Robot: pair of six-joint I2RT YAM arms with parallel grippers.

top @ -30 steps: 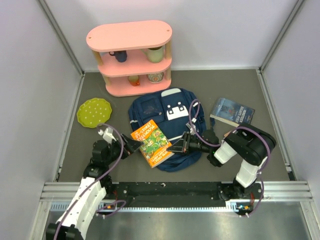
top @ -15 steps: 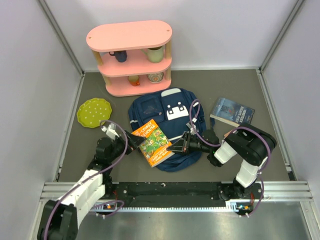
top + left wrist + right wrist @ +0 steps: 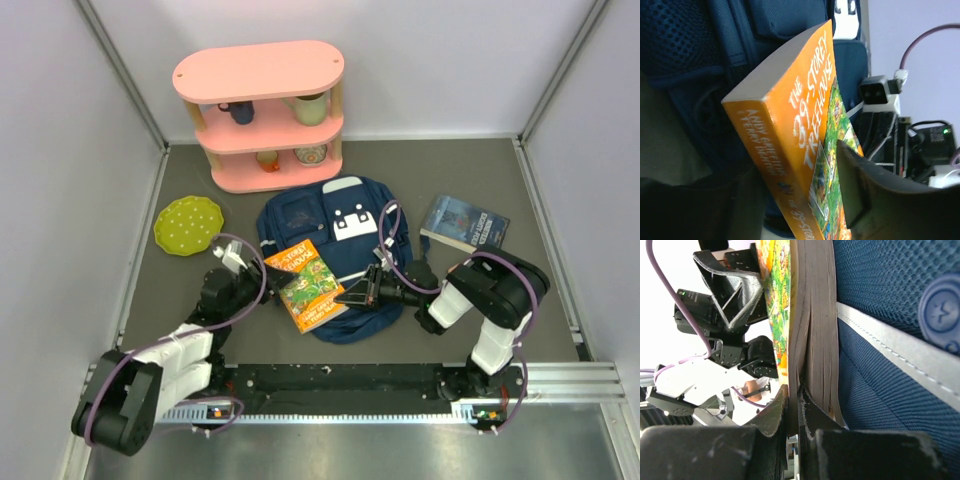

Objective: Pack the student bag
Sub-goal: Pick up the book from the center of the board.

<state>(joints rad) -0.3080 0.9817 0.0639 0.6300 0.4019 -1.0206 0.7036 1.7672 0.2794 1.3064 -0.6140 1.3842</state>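
The student bag (image 3: 340, 225), navy with a white patch, lies flat in the middle of the table. An orange book (image 3: 303, 284), "The 39-Storey Treehouse", rests on the bag's near left part. My right gripper (image 3: 348, 297) is shut on the book's cover and a few pages at its right edge (image 3: 794, 395). The bag's fabric (image 3: 890, 315) fills the right of that view. My left gripper (image 3: 263, 280) is open, its fingers straddling the book's spine corner (image 3: 800, 185). One finger (image 3: 865, 200) stands beside the cover with a small gap. The bag (image 3: 690, 50) lies behind the book (image 3: 805, 110).
A blue book (image 3: 464, 223) lies to the right of the bag. A green plate (image 3: 188, 224) lies at the left. A pink shelf (image 3: 262, 115) with mugs and cups stands at the back. Grey walls close in both sides.
My left gripper has moved forward and to the right, from the table left of the bag up to the book's left edge. The right gripper and the book have stayed in place.
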